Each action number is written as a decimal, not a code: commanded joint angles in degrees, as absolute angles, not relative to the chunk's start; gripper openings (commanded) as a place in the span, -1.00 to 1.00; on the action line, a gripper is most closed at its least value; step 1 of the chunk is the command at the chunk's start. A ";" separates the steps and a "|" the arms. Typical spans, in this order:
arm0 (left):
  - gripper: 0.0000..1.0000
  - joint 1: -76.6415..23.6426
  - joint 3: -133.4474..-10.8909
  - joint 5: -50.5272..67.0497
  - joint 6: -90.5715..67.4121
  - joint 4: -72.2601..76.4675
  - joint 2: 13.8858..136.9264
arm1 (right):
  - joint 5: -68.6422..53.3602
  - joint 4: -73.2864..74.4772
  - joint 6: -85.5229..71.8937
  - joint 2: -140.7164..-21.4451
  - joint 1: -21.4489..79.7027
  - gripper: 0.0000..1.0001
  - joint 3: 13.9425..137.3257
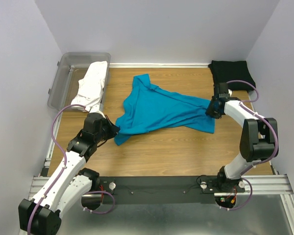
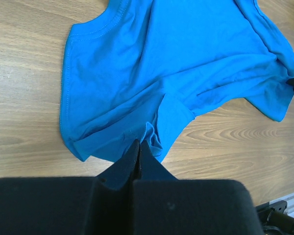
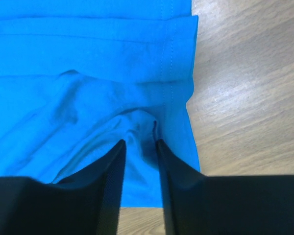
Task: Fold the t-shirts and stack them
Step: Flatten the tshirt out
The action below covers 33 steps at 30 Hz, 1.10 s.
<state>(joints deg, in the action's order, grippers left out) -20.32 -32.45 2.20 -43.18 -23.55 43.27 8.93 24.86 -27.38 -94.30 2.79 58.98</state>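
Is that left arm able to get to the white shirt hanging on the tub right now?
Probably, once freed: the white shirt lies just beyond the left gripper with nothing between, but its jaws are shut on the blue shirt.

The top external view looks steeply down from above and behind the arm bases, far enough back to take in the whole table point(image 1: 157, 152). The left wrist view sits low at the near left, just behind the left gripper point(image 2: 138, 143), and faces forward and down across the teal t-shirt point(image 1: 161, 110). The right wrist view, at the far right, looks forward and down over the right gripper point(image 3: 139, 142), very close to the cloth. All three share that shirt, and the left wrist view also catches the right gripper at its right edge.
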 commanded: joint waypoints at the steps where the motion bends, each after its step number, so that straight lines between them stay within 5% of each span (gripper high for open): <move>1: -1.00 -20.21 -34.28 0.53 -44.12 -25.66 42.28 | 9.84 27.07 -27.16 -92.29 2.64 -0.31 58.89; 6: -1.00 -20.21 -35.77 -1.76 -44.38 -26.98 41.05 | 11.77 27.07 -26.63 -92.63 2.55 -0.53 57.48; 18: -1.00 -20.21 -35.59 -1.67 -44.38 -28.04 40.52 | 13.01 26.28 -24.87 -96.94 2.55 -0.43 61.43; 22: -1.00 -20.21 -35.59 -2.72 -45.08 -28.47 40.17 | 12.04 26.54 -25.31 -96.33 2.55 -0.85 62.40; 24: -1.00 -20.21 -36.12 -4.91 -46.66 -29.62 40.17 | 12.04 27.15 -25.49 -94.49 2.64 -0.99 61.79; 33: -1.00 -20.13 -37.79 -14.50 -53.34 -32.17 36.83 | 9.94 34.27 -36.26 -65.42 2.55 -0.99 49.41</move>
